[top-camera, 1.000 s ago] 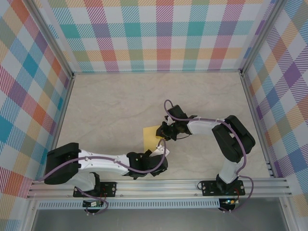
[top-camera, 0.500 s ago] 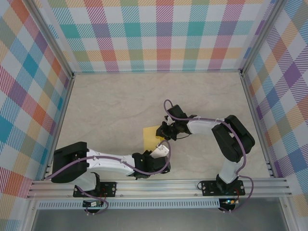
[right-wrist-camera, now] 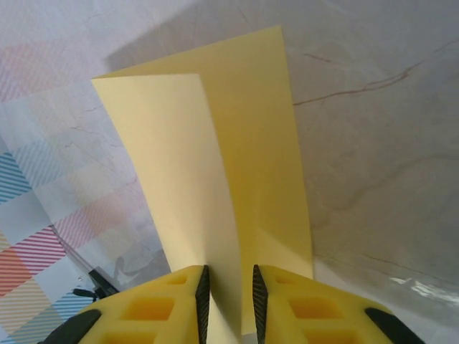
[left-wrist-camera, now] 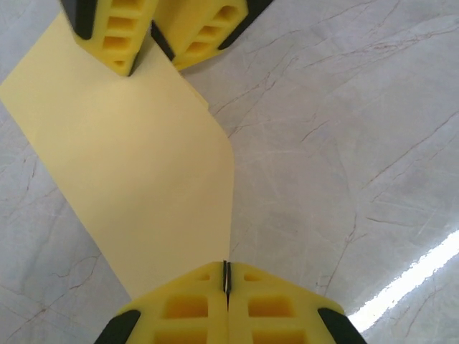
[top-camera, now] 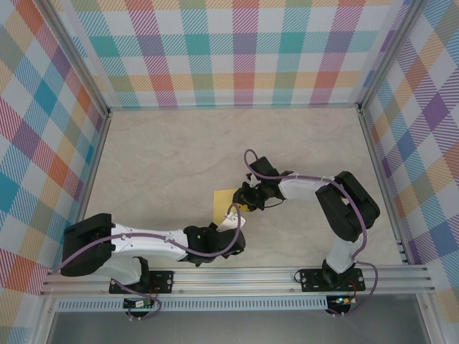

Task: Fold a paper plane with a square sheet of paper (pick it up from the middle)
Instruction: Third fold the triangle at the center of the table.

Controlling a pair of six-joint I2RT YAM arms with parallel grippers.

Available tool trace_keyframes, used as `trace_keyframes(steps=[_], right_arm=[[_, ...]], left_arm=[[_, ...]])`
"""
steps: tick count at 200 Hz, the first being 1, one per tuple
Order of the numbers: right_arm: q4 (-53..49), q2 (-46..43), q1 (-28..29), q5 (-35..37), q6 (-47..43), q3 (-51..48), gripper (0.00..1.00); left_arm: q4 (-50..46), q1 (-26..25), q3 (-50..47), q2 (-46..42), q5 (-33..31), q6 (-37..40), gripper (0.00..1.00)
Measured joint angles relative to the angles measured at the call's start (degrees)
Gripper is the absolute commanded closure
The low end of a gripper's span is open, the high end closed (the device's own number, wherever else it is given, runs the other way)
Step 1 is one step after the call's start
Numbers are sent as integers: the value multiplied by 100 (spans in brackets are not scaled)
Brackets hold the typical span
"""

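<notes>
- You have the square sheet of paper point(top-camera: 224, 201) lying near the middle of the tabletop point(top-camera: 165, 158), between the two arms and a little toward their bases.
- The sheet is not flat. From the right wrist camera you see one layer point(right-wrist-camera: 179, 165) standing up off the other, with the lower layer point(right-wrist-camera: 276, 129) lying on the marbled surface point(right-wrist-camera: 380, 143).
- Your left tool point(top-camera: 233, 221) reaches in from the near side. In its own camera the tips point(left-wrist-camera: 226, 276) are pressed fully together, with only a thin seam between them.
- The near edge of the paper point(left-wrist-camera: 143, 172) runs right into that seam and curves up toward it, so the left tool is pinching the sheet.
- Your right tool point(top-camera: 246, 200) sits at the sheet's far-right side. Its yellow fingers point(left-wrist-camera: 115, 36) show at the top of the left wrist view, over the far end of the paper.
- In the right wrist view the right tool point(right-wrist-camera: 228, 287) is only narrowly parted. The raised layer passes through the gap, and a sliver of space shows beside it, so it is not clamped tight.
- The two tools are close together, with the sheet spanning between them.
</notes>
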Motion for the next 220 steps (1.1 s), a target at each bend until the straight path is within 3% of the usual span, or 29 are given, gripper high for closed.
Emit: trace_keyframes(steps=[32,70,119,220], right_arm=[[-608,-164,0,538,-175,133,61],[-911,-601,4,820,-389,278,77],[-763,-251,162,507,-514,673,83],[-1047,1060,348,522,-730,1405,87]], left_arm=[[385,632,-457,-442,813,-81,100],[721,1390,-863,-813,1886,-116,100],[973,2157,-1014,-892,3099,-127,100],[1051,2975,-1113,-894,4159,-83,100]])
